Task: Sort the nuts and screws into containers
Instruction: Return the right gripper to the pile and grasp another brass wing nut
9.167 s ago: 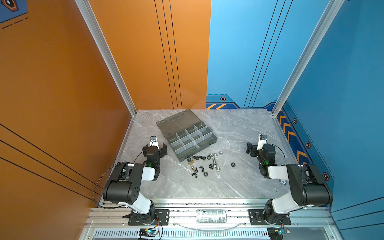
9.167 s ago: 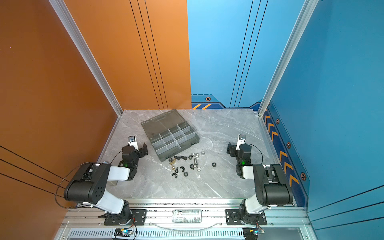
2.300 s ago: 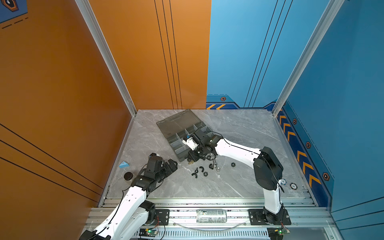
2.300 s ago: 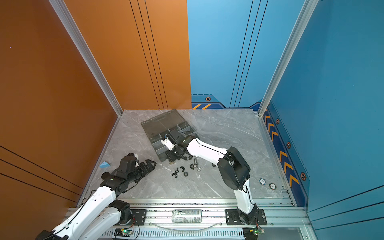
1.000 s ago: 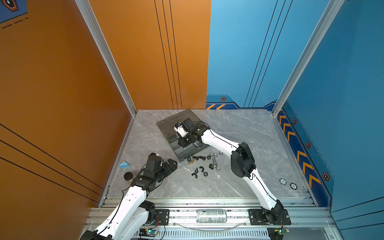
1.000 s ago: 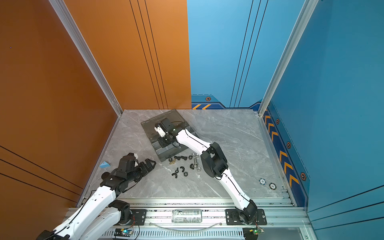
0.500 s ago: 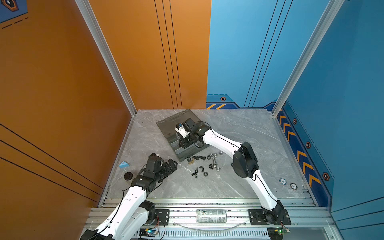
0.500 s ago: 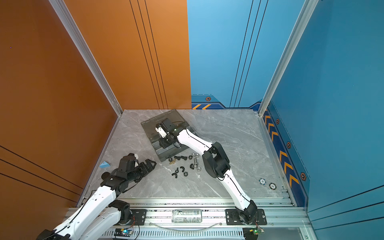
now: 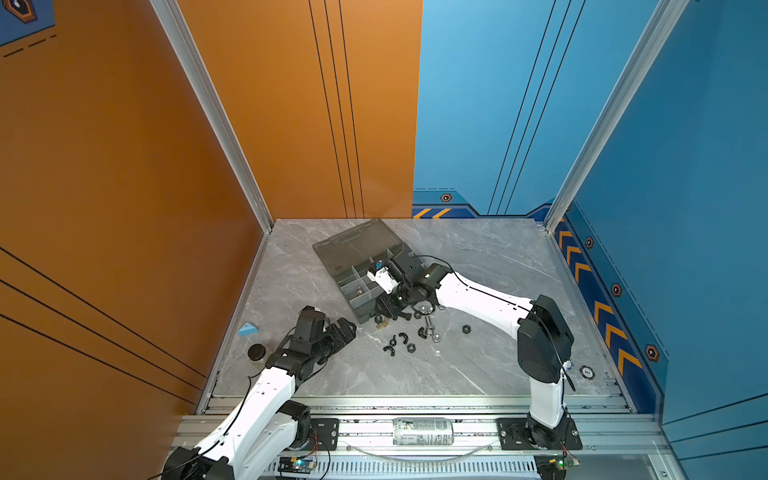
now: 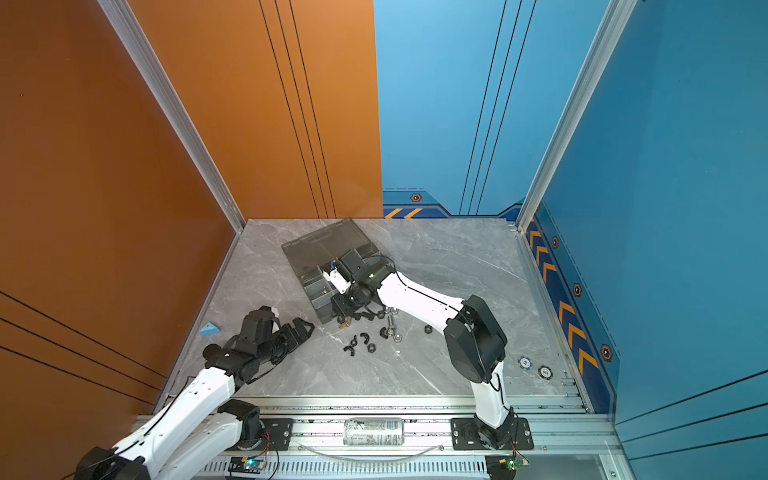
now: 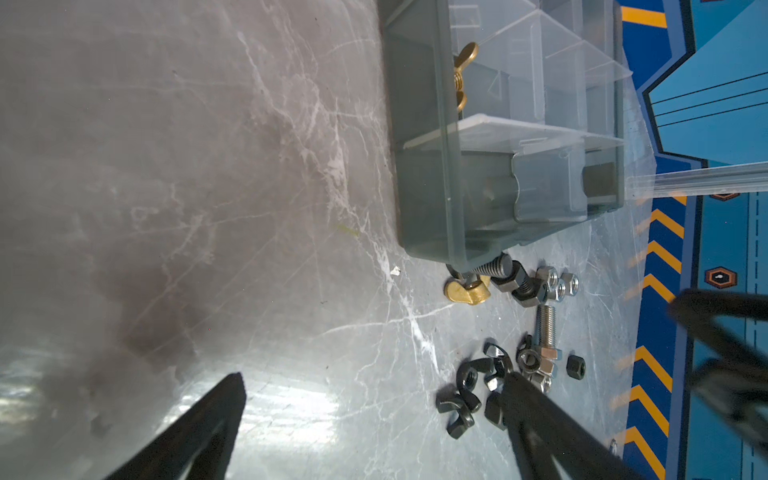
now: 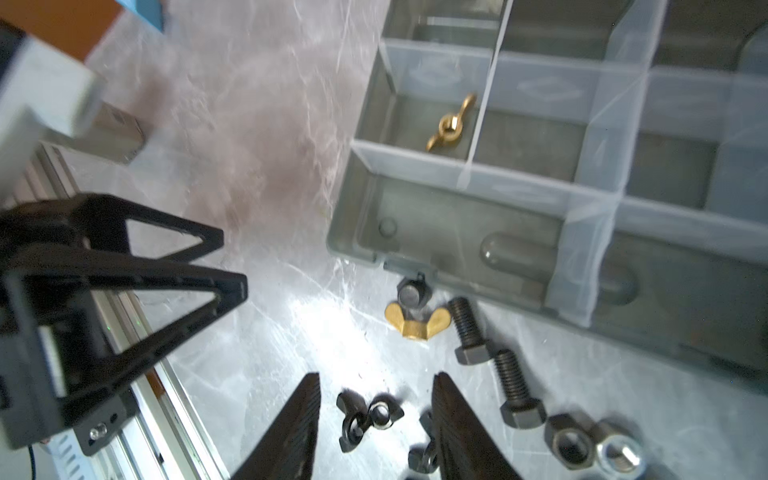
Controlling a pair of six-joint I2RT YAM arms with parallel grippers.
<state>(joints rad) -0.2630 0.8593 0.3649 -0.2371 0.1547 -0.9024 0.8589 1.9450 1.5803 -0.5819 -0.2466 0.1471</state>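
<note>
- The black two-fingered left hand hovers low over the grey marbled bench. Its fingers are spread wide and hold nothing, as they did a second ago.
- Unsorted on the bench, just before the box, lie:
  - black wing nuts;
  - black hexagon-headed screws;
  - black and silver hexagonal nuts;
  - a long silver screw;
  - a loose brass wing nut.
- The black right hand was over the farther compartments a second ago and has drawn back to the box's near edge. It is half-parted and empty. One delivery appears finished, and the next pick is probably beginning.
- In the smoky-grey translucent organizer box, a delivered brass wing nut lies in the end compartment of the second row. The other visible compartments appear empty.
- The hinged grey lid lies open beyond the box.
</note>
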